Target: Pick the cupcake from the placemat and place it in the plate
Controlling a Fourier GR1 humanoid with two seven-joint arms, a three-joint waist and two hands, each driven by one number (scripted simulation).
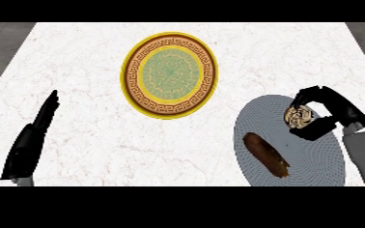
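A cupcake (299, 116) with a pale swirled top sits on the round grey placemat (314, 169) at the lower right. My right hand (330, 111) is curled round the cupcake, fingers above it and thumb below. The plate (170, 75), gold-rimmed with a brown key-pattern band and a green centre, lies at the upper middle of the counter, up and to the left of the placemat. My left hand (32, 140) rests at the left edge with straight fingers pointing up, holding nothing.
A long brown pastry (267, 154) lies on the placemat, below and left of the cupcake. The white marble counter (85, 63) stretches between placemat and plate; grey floor shows past its far corners.
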